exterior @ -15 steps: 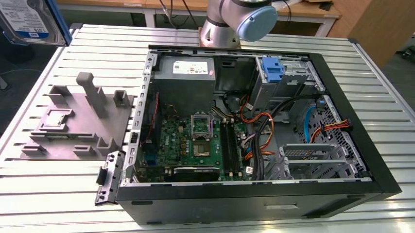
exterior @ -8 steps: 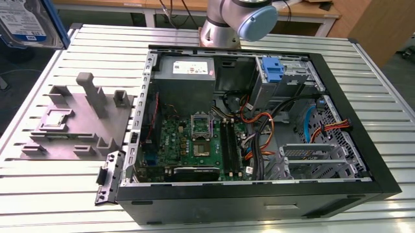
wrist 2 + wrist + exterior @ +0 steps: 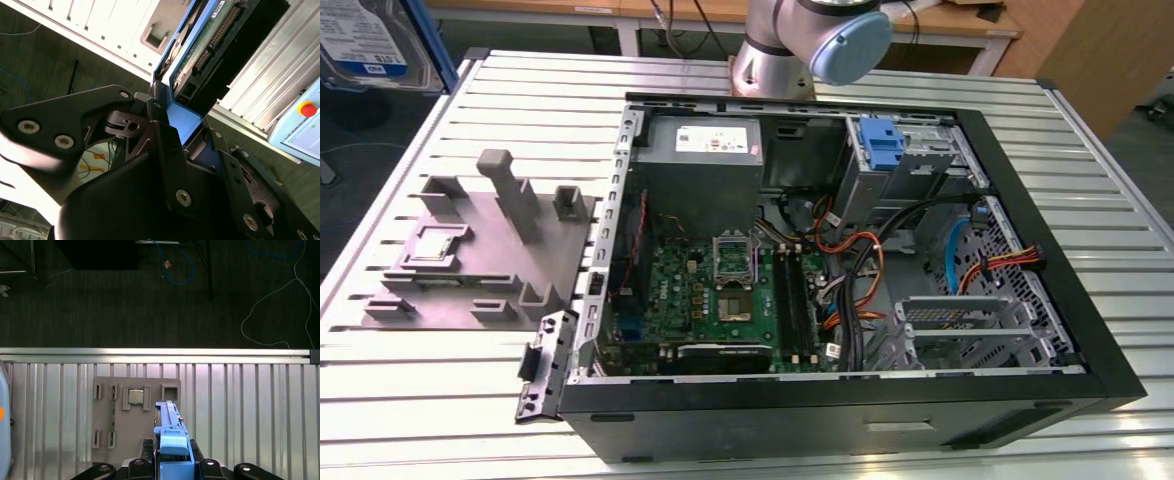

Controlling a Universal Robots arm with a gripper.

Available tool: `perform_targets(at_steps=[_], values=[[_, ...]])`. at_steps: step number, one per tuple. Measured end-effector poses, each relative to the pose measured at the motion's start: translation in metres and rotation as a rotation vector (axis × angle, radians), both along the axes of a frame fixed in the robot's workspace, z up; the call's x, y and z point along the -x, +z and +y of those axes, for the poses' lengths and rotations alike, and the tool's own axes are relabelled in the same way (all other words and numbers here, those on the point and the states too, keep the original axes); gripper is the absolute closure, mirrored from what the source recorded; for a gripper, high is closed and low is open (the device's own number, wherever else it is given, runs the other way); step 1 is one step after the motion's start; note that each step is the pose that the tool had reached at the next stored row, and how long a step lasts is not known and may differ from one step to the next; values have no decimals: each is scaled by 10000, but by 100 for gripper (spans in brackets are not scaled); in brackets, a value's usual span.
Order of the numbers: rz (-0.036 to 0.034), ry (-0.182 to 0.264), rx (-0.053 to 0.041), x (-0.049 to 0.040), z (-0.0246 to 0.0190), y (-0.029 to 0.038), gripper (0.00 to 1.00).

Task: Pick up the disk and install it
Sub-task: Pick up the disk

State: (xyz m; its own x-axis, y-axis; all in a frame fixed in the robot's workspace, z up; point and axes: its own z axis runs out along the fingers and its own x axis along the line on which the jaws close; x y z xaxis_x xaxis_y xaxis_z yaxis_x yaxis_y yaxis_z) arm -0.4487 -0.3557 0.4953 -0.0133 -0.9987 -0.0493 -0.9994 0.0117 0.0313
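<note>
The disk (image 3: 363,45) hangs high at the exterior view's far left, above the table's corner, with its white and blue label showing. In the second wrist view the disk (image 3: 210,42) shows its green circuit board and blue carrier frame, with my gripper (image 3: 180,122) shut on the carrier's end. The first wrist view sees the disk (image 3: 167,427) edge-on between the black fingers of the gripper (image 3: 172,462), above the grey stand (image 3: 135,415).
An open computer case (image 3: 1067,330) lies on the slatted metal table (image 3: 454,400), with a motherboard, cables, a blue bracket (image 3: 883,145) in an upper bay and a metal drive cage (image 3: 961,325). The grey stand (image 3: 480,250) sits beside it. The arm's base (image 3: 787,50) stands behind.
</note>
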Motion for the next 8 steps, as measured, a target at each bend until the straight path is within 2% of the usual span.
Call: perform_targets(at_steps=[8], values=[[0,0,0,0,-27,0,63]])
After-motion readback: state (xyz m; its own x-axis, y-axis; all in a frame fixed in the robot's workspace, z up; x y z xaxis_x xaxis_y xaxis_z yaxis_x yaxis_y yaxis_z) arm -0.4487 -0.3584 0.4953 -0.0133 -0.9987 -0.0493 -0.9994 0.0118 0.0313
